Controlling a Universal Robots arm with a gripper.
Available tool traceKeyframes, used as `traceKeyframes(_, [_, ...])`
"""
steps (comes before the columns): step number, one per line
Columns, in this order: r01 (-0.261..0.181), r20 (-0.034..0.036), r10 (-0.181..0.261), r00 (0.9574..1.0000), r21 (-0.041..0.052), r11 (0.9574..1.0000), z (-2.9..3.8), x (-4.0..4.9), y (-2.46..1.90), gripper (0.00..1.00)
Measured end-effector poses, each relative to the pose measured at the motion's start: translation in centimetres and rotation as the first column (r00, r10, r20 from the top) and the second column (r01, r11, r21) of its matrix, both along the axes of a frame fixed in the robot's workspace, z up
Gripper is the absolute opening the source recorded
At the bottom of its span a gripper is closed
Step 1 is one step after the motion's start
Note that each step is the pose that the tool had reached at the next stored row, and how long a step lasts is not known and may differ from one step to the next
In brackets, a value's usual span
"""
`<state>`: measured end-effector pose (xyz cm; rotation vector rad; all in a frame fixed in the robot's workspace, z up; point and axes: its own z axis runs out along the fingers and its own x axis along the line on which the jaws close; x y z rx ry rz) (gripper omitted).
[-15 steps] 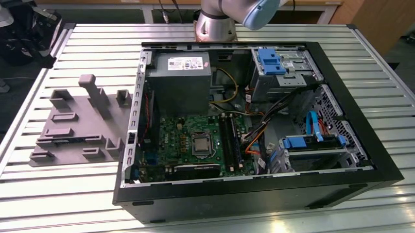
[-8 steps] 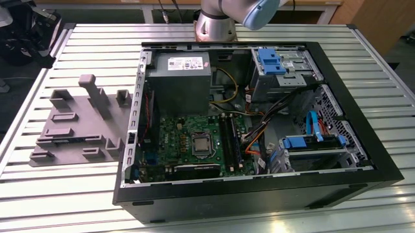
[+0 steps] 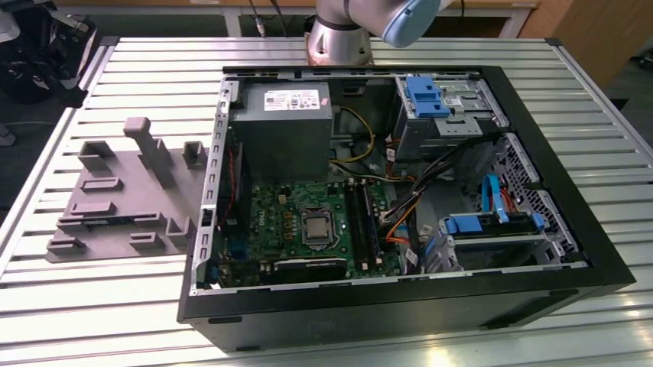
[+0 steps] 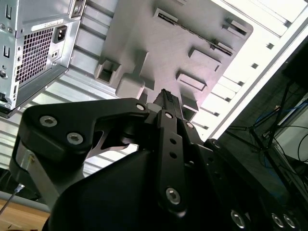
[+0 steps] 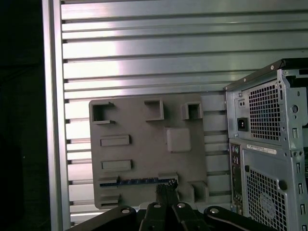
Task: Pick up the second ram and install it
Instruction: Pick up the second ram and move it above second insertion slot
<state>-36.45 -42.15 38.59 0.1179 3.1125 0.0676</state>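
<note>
Noted second ram (image 5: 137,182) seated edge-up in gray holder (image 5: 144,144) slot, likely for pinching; gripper (image 5: 166,191) closed, empty, hovering above.

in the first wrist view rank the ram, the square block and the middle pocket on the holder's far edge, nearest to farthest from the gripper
1. ram: in the holder slot on the edge beside the gripper.
2. square block: around mid-holder, further out.
3. middle pocket: on the holder's far edge.
</note>
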Motion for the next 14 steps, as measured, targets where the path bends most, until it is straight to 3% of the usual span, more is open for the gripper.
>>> traceKeyframes(4, [-0.012,0.0000,0.012,0.9999,-0.0002,0.9999,0.00,-0.02,-0.01,0.11])
traceKeyframes(9, [-0.083,0.0001,0.083,0.9966,-0.0006,0.9966,-0.01,-0.05,-0.03,0.11])
traceKeyframes(14, [-0.102,0.0000,0.102,0.9948,-0.0007,0.9948,-0.01,-0.22,-0.46,0.11])
